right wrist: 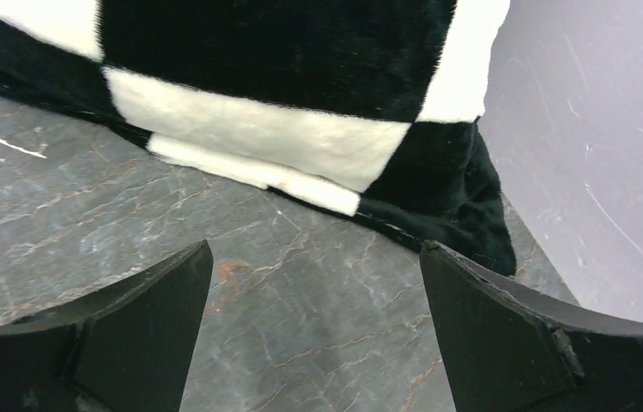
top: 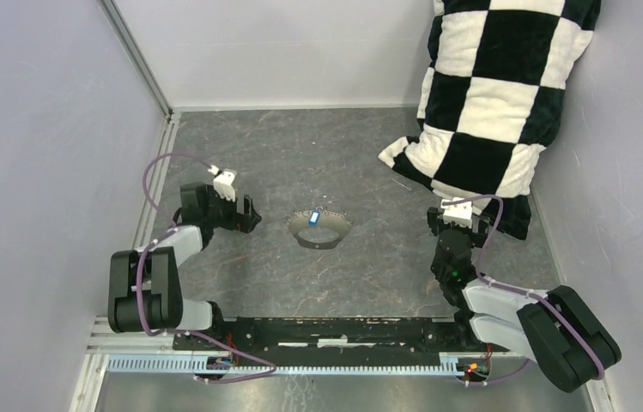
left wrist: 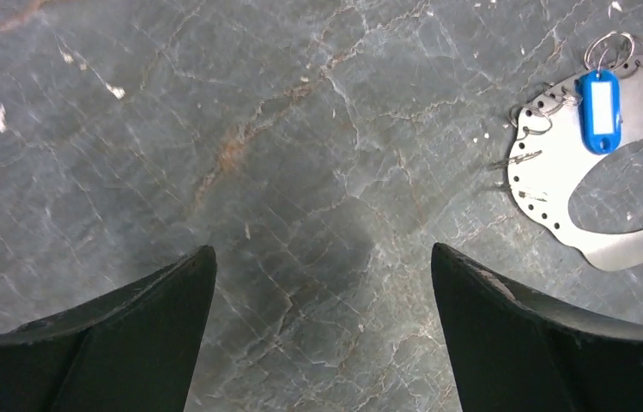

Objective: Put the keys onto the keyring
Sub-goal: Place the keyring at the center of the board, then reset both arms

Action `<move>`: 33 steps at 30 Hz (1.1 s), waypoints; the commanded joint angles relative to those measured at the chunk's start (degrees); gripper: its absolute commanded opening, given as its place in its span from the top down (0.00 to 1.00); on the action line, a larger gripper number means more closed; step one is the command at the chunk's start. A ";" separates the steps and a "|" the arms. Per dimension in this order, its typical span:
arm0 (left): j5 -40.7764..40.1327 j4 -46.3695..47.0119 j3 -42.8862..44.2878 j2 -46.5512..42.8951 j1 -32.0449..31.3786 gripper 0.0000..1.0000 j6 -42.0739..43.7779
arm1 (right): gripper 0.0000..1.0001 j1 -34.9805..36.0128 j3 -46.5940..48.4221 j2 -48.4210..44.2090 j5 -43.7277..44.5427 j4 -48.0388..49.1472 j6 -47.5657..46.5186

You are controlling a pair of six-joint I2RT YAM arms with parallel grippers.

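The keyring (top: 322, 244) is a flat silvery metal hoop with small holes along its edge, lying on the table's middle. In the left wrist view the keyring (left wrist: 549, 184) is at the right edge. A small bright blue key tag lies on its upper rim beside little wire rings (left wrist: 539, 110); from above the blue tag (top: 314, 218) shows on the hoop's far-left side. My left gripper (left wrist: 322, 253) stands open over bare table, left of the hoop (top: 249, 215). My right gripper (right wrist: 316, 247) is open and holds nothing, close to the pillow.
A black-and-white checked pillow (top: 489, 94) leans in the back right corner; its lower edge (right wrist: 300, 163) lies just ahead of my right fingers. Grey walls (top: 43, 129) close in the left, back and right sides. The tabletop is dark grey marble (top: 343, 163).
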 commanded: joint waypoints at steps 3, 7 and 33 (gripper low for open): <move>-5.46 35.18 -12.86 -4.26 -0.10 0.00 -8.01 | 0.02 -6.86 -1.42 4.66 -5.79 9.73 -6.15; -9.43 50.25 -18.00 -1.98 -0.06 0.00 -10.25 | 0.02 -11.75 -5.27 9.43 -10.84 19.65 -6.40; -24.62 63.62 -19.52 8.09 -4.00 0.00 -13.61 | 0.02 -19.90 -8.38 16.69 -28.19 31.75 -4.30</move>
